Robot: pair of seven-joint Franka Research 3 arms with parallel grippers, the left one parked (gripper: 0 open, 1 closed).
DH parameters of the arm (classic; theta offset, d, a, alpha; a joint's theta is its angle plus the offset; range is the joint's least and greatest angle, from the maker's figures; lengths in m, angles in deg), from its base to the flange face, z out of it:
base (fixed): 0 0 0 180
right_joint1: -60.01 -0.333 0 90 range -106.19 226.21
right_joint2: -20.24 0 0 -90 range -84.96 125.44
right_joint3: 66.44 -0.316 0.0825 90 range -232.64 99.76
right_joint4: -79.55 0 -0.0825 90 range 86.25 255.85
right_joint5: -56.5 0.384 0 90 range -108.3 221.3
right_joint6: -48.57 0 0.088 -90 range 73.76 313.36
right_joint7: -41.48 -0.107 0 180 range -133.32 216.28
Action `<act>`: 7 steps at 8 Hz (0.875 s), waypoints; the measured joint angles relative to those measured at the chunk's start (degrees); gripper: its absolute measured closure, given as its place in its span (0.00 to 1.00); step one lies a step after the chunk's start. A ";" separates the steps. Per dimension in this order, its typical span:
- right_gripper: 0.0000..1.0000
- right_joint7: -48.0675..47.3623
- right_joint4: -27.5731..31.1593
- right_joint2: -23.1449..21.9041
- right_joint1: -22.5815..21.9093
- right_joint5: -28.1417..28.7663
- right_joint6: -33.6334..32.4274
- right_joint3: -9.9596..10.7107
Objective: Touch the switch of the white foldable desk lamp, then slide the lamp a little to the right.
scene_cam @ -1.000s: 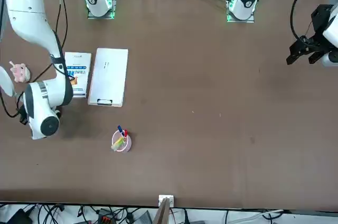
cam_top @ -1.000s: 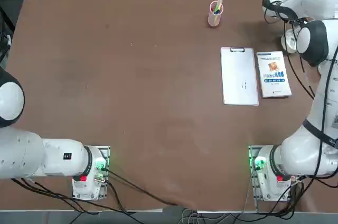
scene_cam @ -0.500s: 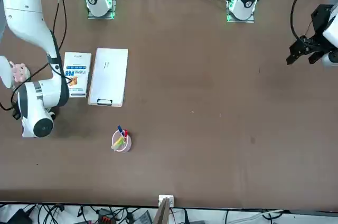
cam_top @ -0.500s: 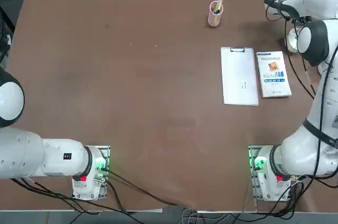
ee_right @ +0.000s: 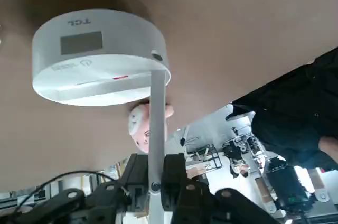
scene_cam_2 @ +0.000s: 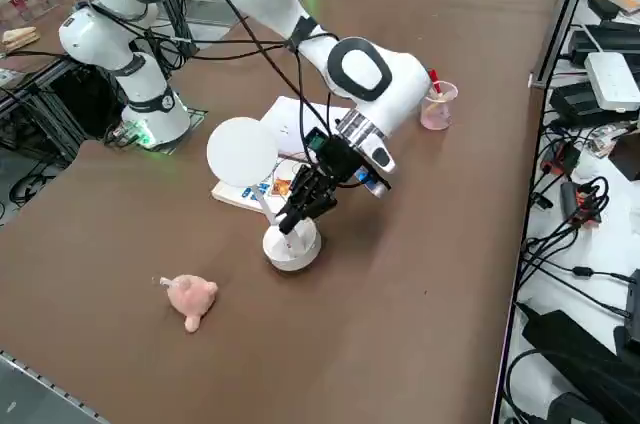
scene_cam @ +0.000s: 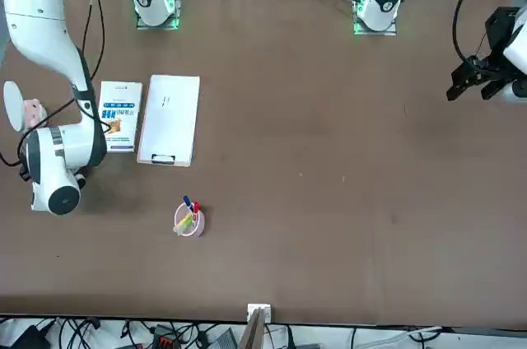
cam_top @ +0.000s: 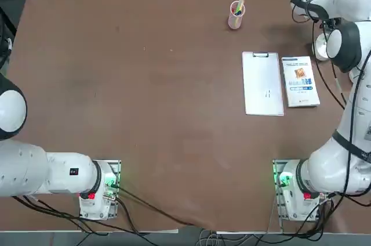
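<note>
The white foldable desk lamp [scene_cam_2: 291, 247] stands near the table's right edge on its round base [ee_right: 100, 55]. Its thin arm [ee_right: 157, 129] rises to a round flat head [scene_cam_2: 243, 151], which also shows in the front view [scene_cam: 12, 104]. On the side of the base is a grey panel, and on top is a small power mark [ee_right: 84, 62]. My right gripper [scene_cam_2: 298, 216] hangs just above the base. It is shut on the lamp's thin arm, which runs between the two fingers [ee_right: 156, 184]. From overhead the wrist hides the gripper, and only a white sliver of the lamp [cam_top: 318, 46] shows.
A pink plush toy [scene_cam_2: 190, 296] lies close to the lamp on the side toward the table's right edge. A booklet [cam_top: 300, 81] and a white clipboard [cam_top: 263, 83] lie to the lamp's left. The pink pen cup [cam_top: 236, 15] stands farther back.
The right wrist has shifted toward the robot's right and slightly farther back. In the front view the lamp's head has moved with it and now shows as a fuller disc.
</note>
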 joint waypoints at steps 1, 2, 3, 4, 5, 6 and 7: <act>0.85 -0.79 0.00 0.19 0.17 0.24 0.00 0.11; 0.85 -1.09 0.00 0.35 0.37 0.38 0.00 0.18; 0.85 -1.24 0.00 0.44 0.51 0.45 0.00 0.20; 0.85 -1.82 -0.01 0.55 0.55 0.57 0.00 0.20; 0.85 -2.96 -0.02 0.81 0.55 0.65 0.00 0.20; 0.85 -3.53 -0.24 1.21 0.55 0.65 0.00 0.20; 0.85 -3.68 -0.73 1.71 0.55 0.65 0.00 0.20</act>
